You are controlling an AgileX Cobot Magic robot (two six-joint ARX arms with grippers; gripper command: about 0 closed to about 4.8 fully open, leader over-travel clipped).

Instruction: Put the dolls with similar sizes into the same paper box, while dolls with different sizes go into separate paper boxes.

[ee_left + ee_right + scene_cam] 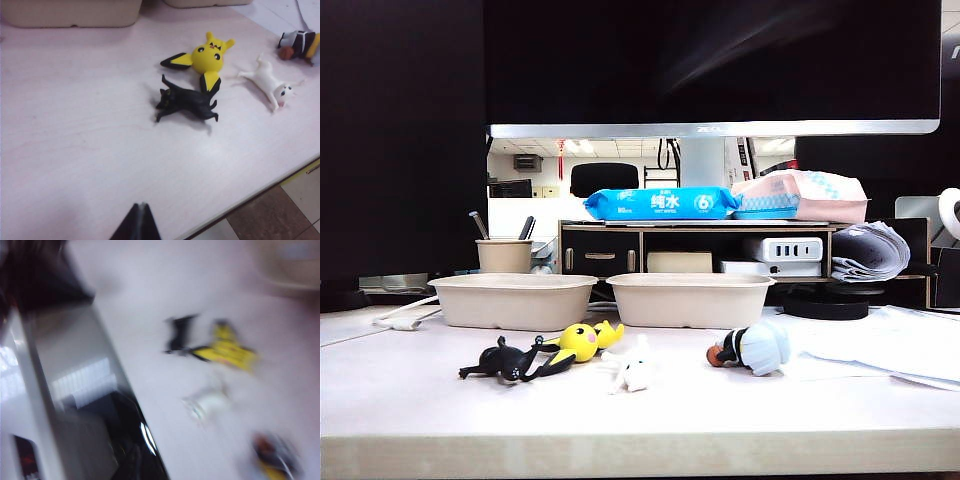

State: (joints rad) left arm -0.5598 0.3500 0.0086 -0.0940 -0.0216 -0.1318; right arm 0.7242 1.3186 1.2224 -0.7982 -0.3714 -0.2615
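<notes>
Exterior view showed you no arm and neither gripper. Two paper boxes stood side by side toward the back of the tabletop [420, 400], the left paper box [512, 300] and the right paper box [690, 299], with all four dolls lying in front of them, outside both.

The black doll [512, 362] lay touching the yellow doll [585, 340]. The white doll [636, 372] lay just beside the yellow one, apart from it. The pale-blue-and-white doll [755, 348] lay on its side, well apart from the other three, in front of the right paper box.

In the left wrist view you saw the left gripper [138, 222] as a dark tip at the frame edge, its jaws pressed together with nothing between them. It hung over bare tabletop, clear of every doll. Ahead of the jaws lay the black doll [186, 100], then the yellow doll [206, 59] beyond it. The white doll [269, 82] lay off to one side of those two.

The right wrist view was heavily blurred. You could not make out the right gripper there; its jaws were fully closed. The black, yellow and white dolls appeared only as smears on the tabletop.
</notes>
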